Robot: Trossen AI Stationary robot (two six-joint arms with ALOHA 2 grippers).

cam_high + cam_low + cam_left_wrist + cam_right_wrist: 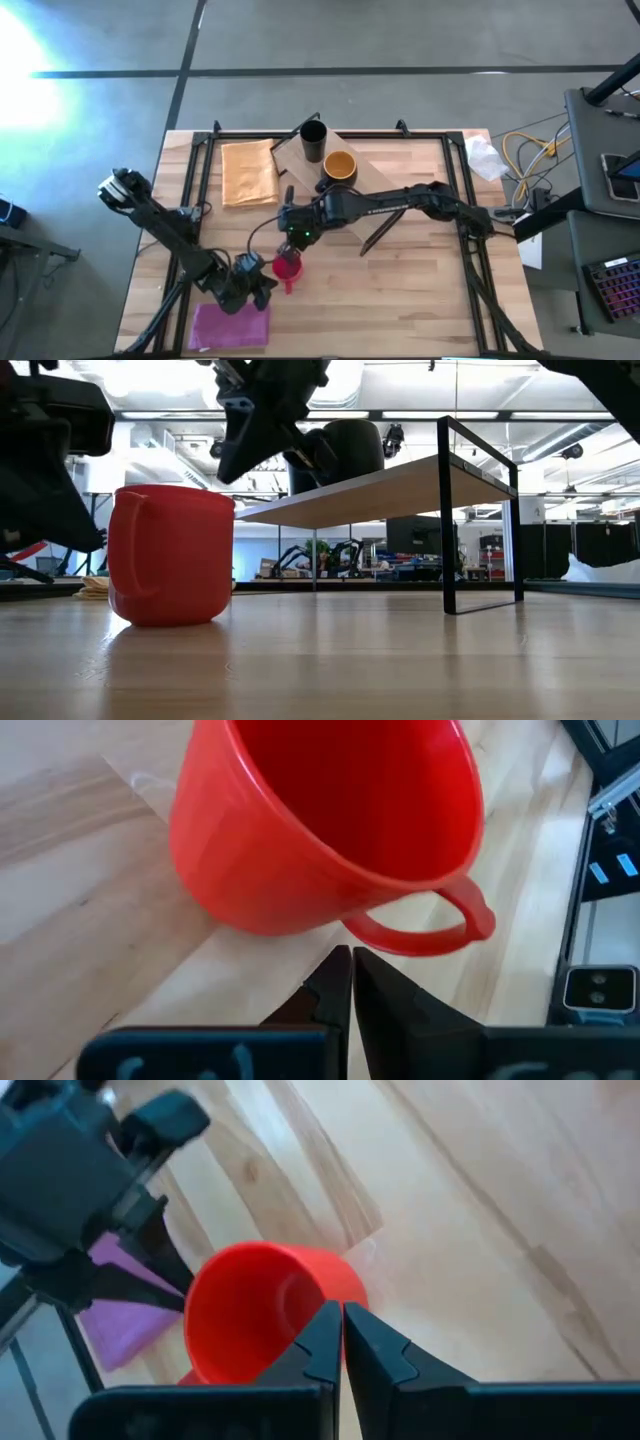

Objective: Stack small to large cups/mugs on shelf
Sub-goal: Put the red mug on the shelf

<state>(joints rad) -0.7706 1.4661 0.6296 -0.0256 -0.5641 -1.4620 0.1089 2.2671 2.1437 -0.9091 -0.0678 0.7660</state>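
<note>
Red mug [170,555] stands upright on the near-left part of the table [400,280], empty, nearest the low camera. Left gripper [262,287], fingers pressed together, sits just beside the mug's handle on its left. Right gripper [297,236], fingers also together, hangs just above and behind the mug. Farther back, the black cup [313,140] and the dark mug with the yellow inside [340,166] stand side by side on the shelf [400,485]. An orange-tan cloth [248,172] lies far left; a purple mat [230,325] lies at the near edge.
</note>
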